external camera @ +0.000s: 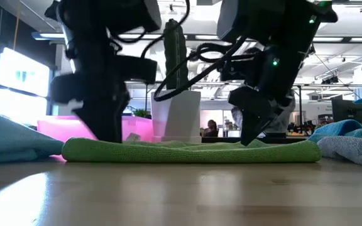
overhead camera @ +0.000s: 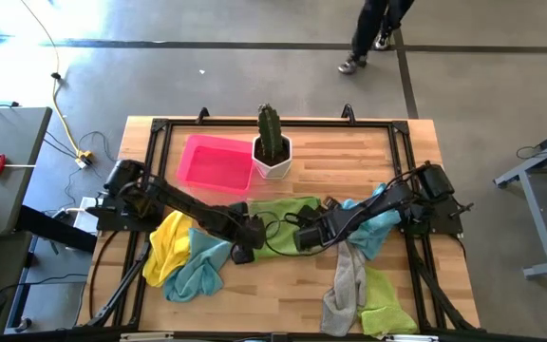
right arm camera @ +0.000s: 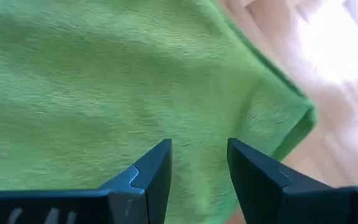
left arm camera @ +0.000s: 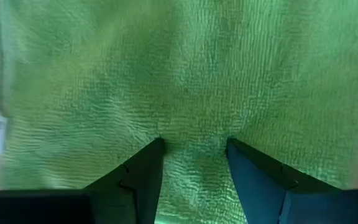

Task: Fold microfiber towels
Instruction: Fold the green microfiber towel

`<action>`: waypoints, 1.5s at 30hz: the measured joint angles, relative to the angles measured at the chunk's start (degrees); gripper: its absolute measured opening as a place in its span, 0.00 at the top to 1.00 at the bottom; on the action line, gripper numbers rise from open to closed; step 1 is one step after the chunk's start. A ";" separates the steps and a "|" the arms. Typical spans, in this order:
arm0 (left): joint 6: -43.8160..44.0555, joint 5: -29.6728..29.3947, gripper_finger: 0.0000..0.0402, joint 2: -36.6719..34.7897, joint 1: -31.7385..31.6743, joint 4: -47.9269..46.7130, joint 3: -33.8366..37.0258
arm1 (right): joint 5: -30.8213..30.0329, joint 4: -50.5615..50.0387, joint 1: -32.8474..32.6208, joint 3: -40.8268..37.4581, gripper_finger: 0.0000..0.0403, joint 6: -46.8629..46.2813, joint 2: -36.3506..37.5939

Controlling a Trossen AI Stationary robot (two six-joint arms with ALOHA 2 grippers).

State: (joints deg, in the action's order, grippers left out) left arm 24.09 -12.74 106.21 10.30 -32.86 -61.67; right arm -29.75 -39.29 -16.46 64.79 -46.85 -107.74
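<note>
One folded-over lime green towel (overhead camera: 288,220) at centre frame is pressed by the parted left hand (overhead camera: 245,249) and right hand (overhead camera: 304,237).

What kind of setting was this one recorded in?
Most likely an open lab or workshop: a wooden table on a concrete floor, cables trailing over it, and open-plan desks with monitors behind.

I see a grey concrete floor (overhead camera: 254,76) beyond the light wooden table (overhead camera: 302,285); bright windows (external camera: 17,81) light the room.
</note>
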 joint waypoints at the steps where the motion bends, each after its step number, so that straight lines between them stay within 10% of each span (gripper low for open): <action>1: 0.58 -0.03 0.58 0.40 0.30 0.13 -0.07 | -0.43 -0.39 0.48 0.00 0.63 1.28 0.00; 19: 6.81 0.71 0.58 -2.03 3.77 0.42 0.22 | 4.32 -17.59 5.13 -0.04 0.63 3.19 12.59; 35: 5.72 -1.25 0.58 -2.38 4.82 -1.67 0.13 | 22.94 16.02 3.72 -20.22 0.63 -3.89 20.36; 45: 5.74 -1.41 0.58 -2.40 4.69 -2.07 0.11 | 24.44 42.55 6.72 -35.83 0.59 -12.70 26.51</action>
State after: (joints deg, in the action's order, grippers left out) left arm 29.82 -14.15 103.81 14.98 -34.93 -61.56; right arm -5.32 3.26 -9.74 28.96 -59.55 -81.23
